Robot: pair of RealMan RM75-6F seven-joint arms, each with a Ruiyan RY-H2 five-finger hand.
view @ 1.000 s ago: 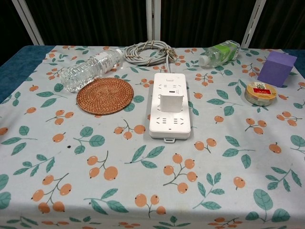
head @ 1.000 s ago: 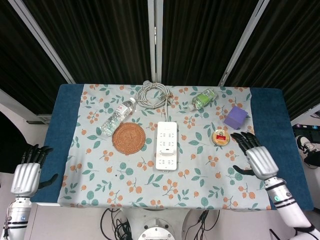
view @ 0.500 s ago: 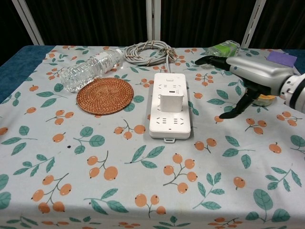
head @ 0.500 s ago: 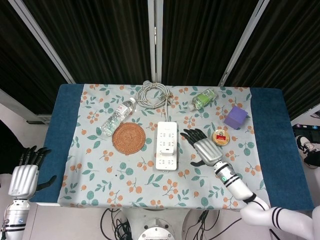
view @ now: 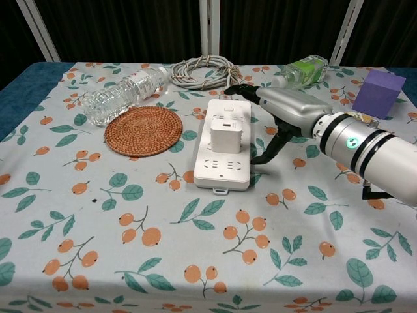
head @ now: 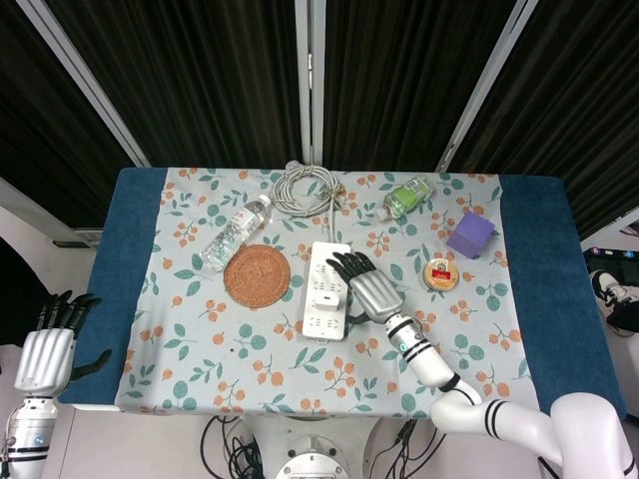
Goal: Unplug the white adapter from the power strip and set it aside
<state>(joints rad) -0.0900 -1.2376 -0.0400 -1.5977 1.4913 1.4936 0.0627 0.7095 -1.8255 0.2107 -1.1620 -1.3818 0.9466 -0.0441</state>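
My right hand (view: 277, 107) lies along the right edge of the white power strip (head: 325, 291), fingers stretched out flat and apart, thumb hanging down beside the strip's side. It holds nothing; whether the fingers (head: 346, 264) actually touch the strip's top I cannot tell. The white adapter (view: 226, 137) stands plugged into the middle of the strip, just to the left of my palm, not in my grasp. The strip sits a little askew on the desk (head: 140, 329), its near end swung toward my left.

My left hand (head: 46, 351) hangs off the near left corner of the desk, fingers straight and spread, holding nothing, well apart from everything on the floral cloth (view: 130, 261).

Left of the strip is a round woven coaster (view: 143, 130), and beyond that a clear water bottle (view: 124, 94) lying on its side. Behind the strip lies the coiled grey cable (view: 201, 70). To the right of the cable a green-labelled bottle (view: 301, 70) lies on its side. Further right stands a purple cube (view: 378, 93), and in the head view a small round tin (head: 439, 273) sits just in front of it.
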